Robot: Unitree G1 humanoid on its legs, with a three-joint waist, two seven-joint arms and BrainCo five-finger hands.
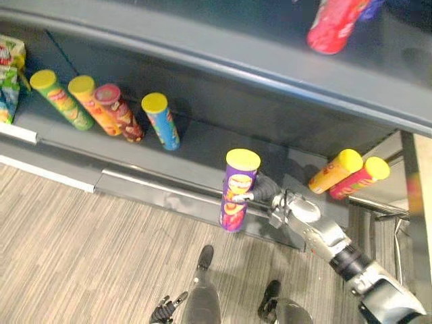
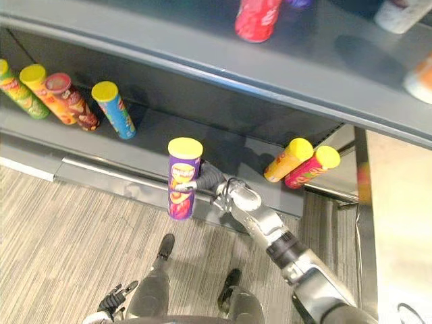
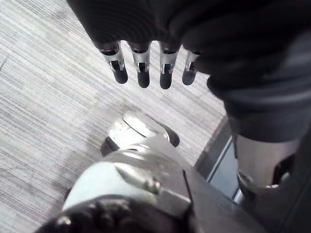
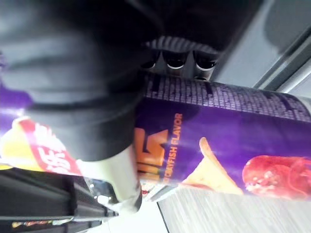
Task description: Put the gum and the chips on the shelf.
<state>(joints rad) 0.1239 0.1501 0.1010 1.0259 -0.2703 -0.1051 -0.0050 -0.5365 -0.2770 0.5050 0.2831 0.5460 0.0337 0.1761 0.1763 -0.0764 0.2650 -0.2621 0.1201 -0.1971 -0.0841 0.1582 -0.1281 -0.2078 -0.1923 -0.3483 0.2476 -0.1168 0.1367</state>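
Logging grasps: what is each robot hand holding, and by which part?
The right robot hand is curled round the purple chips can at mid-height of its side. The left robot hand holds nothing.

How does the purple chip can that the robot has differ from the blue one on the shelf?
The purple can is gripped by the right hand; the blue can stands free, untouched. The purple can is at the front edge of the shelf, on its own; the blue can sits further back, ending a row of cans. Their bodies are purple and blue. Both are tall tubes with yellow lids.
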